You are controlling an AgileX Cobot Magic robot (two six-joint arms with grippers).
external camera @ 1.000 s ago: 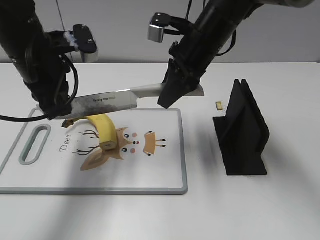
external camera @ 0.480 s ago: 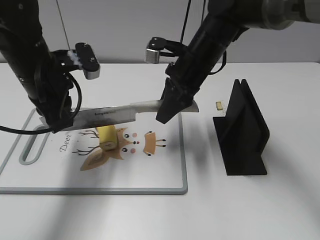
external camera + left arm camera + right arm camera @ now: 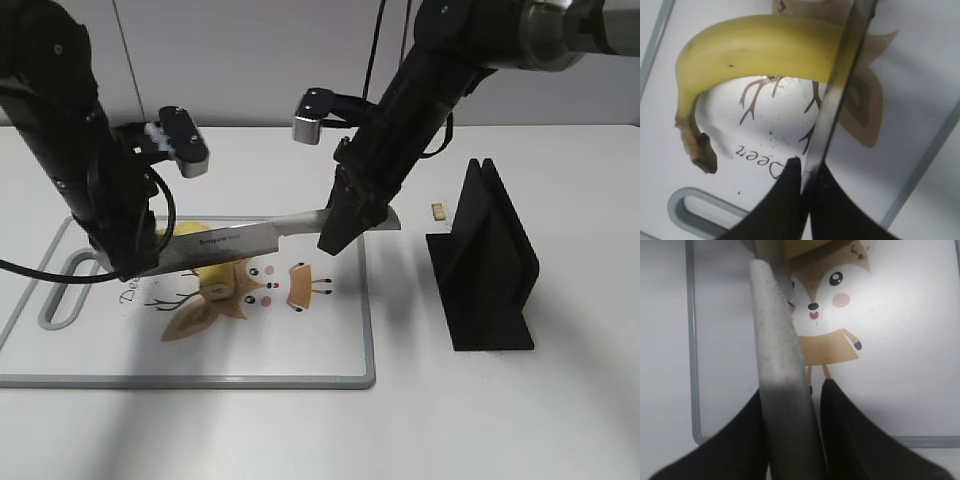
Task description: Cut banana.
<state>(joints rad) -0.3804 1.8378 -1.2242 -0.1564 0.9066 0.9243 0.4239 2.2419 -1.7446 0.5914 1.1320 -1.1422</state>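
White tabletop is carrying the cutting board [image 3: 330, 372], where the banana [image 3: 760, 50] is lying under the knife [image 3: 240, 241], the right gripper [image 3: 338, 232] clamping its handle and the left gripper [image 3: 805, 172] pinching its blade tip.

light: bright, even | shadows: soft | blur: wrist-view foregrounds

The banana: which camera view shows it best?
The left wrist view: the banana shows nearly whole, stem included, with the knife blade across it. The exterior view shows only parts; the right wrist view, a yellow sliver.
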